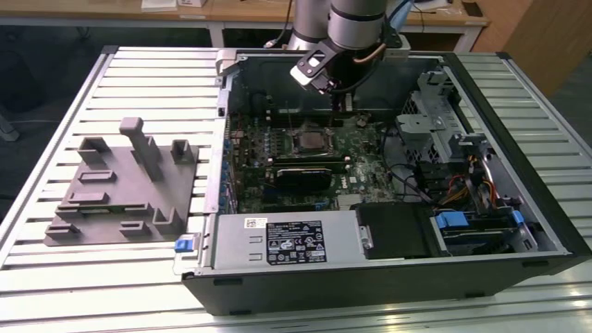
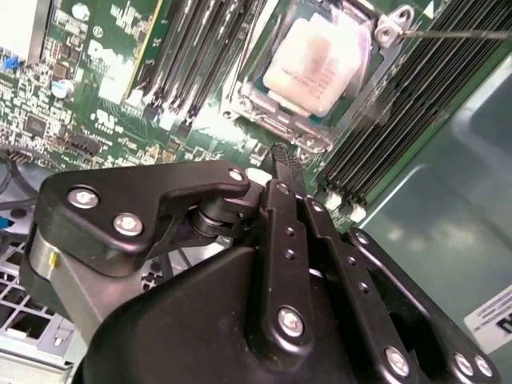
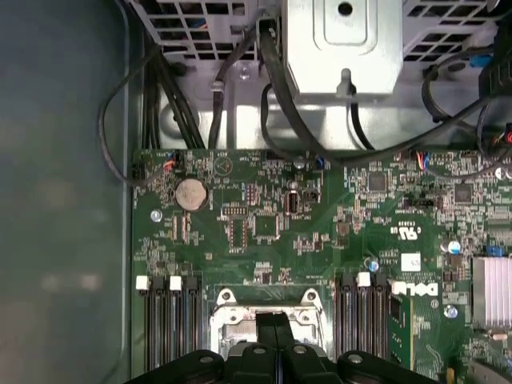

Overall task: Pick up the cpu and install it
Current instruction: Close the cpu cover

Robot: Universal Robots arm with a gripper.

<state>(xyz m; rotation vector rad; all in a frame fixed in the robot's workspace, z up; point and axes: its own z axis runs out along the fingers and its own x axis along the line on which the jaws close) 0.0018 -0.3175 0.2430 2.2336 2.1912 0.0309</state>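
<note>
The cpu (image 2: 316, 64), a flat square chip with a silvery-white top, lies in the motherboard socket (image 1: 310, 141) inside the open computer case. A metal retention frame surrounds it. My gripper (image 2: 284, 160) hangs just above the board beside the socket, apart from the chip. Its black fingers are shut together with nothing between them. In the first wrist view the gripper (image 3: 270, 324) covers the middle of the socket (image 3: 232, 316). In the exterior view the gripper (image 1: 340, 105) is over the far part of the motherboard.
Memory slots (image 2: 200, 56) flank the socket on both sides. A drive cage (image 1: 434, 111) and cables (image 3: 280, 104) crowd the case at the exterior view's right. The power supply (image 1: 287, 239) sits at the near edge. A grey fixture block (image 1: 125, 184) stands on the slatted table (image 1: 138, 76).
</note>
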